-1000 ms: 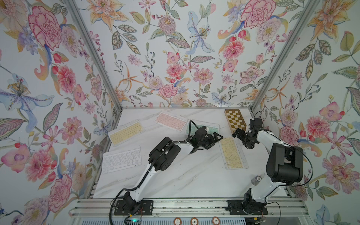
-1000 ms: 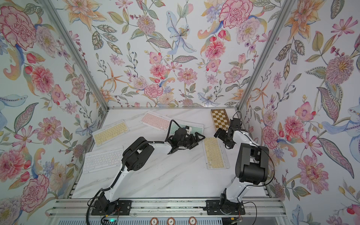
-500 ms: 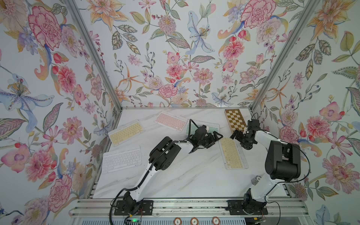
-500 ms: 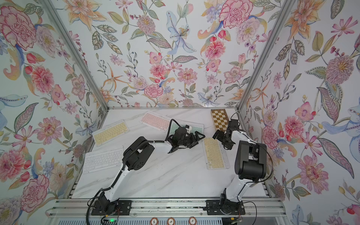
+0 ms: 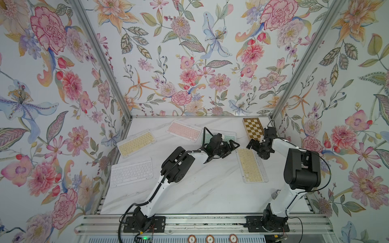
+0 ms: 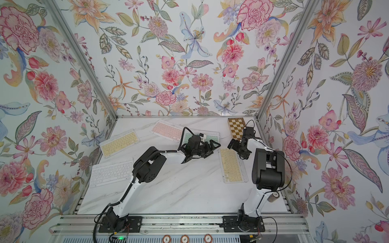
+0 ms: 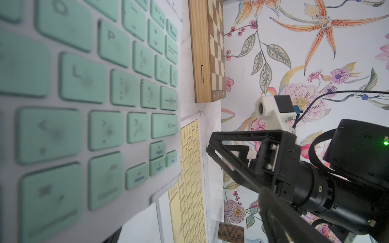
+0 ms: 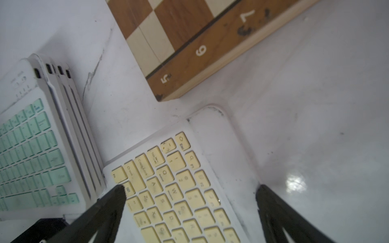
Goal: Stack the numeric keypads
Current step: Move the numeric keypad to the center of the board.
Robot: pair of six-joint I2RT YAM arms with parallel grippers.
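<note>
Item: yellow keypad, flat on right side of table, just beside mint stack. Prob. light, stiff, slick frame; I'd pinch its long edges. R gripper spread wide astride far end, empty. L gripper: wide open, empty.

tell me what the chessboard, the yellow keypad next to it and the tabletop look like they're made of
Chessboard: wood, likely varnished; grain shows in the dark squares and pale edge.
Yellow keypad: plastic, it seems; matte pale-yellow keys in a smooth white frame, scuffed at the corner.
Tabletop: glossy white with grey veins and a light glare; marble or marble-look laminate, cannot tell which.
</note>
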